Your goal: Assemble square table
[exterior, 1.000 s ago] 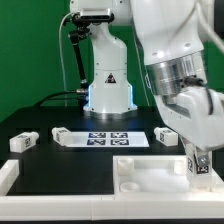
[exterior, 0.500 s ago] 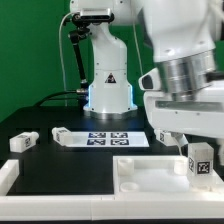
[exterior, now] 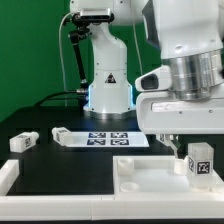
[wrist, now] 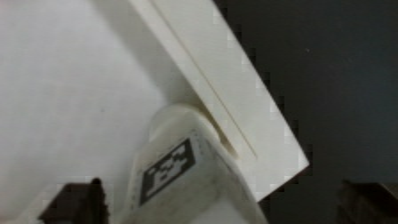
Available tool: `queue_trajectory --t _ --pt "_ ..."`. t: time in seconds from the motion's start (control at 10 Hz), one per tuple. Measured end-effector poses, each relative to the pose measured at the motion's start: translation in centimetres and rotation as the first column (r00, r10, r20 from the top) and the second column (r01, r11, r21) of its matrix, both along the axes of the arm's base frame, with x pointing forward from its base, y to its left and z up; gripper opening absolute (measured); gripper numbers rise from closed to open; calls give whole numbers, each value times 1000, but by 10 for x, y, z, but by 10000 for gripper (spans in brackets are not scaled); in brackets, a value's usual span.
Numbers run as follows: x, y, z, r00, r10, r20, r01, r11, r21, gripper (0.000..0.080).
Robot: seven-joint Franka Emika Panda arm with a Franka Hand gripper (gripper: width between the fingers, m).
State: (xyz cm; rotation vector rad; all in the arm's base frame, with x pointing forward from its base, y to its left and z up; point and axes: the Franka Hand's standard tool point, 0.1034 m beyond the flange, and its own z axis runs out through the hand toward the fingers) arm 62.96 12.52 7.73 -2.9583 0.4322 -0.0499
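The white square tabletop [exterior: 140, 172] lies at the front on the exterior view's right, and its raised rim [wrist: 222, 90] crosses the wrist view. A white leg with a tag [exterior: 201, 161] stands upright at its near right corner and also shows in the wrist view [wrist: 178, 170]. My gripper [exterior: 197, 149] hangs over this leg. In the wrist view the gripper [wrist: 221, 200] has its dark fingertips [wrist: 75, 200] wide apart on either side of the leg, clear of it. The gripper is open and holds nothing.
The marker board [exterior: 108, 139] lies mid-table before the robot base [exterior: 108, 85]. Loose white legs lie at the exterior view's left [exterior: 22, 142], beside the marker board [exterior: 62, 135] and behind the tabletop [exterior: 164, 134]. A low white rail [exterior: 6, 176] runs along the front left.
The hand has turned about the upright leg; its fingers, close about the leg a second ago, now stand apart from it. The leg has stayed at the corner.
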Motion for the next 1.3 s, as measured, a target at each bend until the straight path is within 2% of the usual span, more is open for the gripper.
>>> queue_trajectory --t 0.1,0.2,0.3,0.4,0.5,0.6,0.9,1.0,1.1,1.2,1.3 --pt "1 2 0 998 67 19 -67 998 -4 649" --pt "1 2 0 999 48 16 -48 999 -3 649" --pt "1 2 0 999 49 16 -49 999 -3 530" --pt "1 2 0 999 41 14 -41 999 -2 530" --pt "0 0 -1 1000 -18 2 18 1000 -2 347" --pt "0 -4 -2 997 -74 -7 74 997 -2 304" --pt "0 -6 -2 944 -328 -46 329 944 3 301" --pt "-1 -7 -3 873 -481 -83 484 875 10 298" --pt "-3 -6 -4 729 -668 -152 678 735 22 295" --pt "-3 -5 -5 597 -774 -210 795 605 30 295" --pt "-1 -9 -4 539 -805 -249 837 546 45 296"
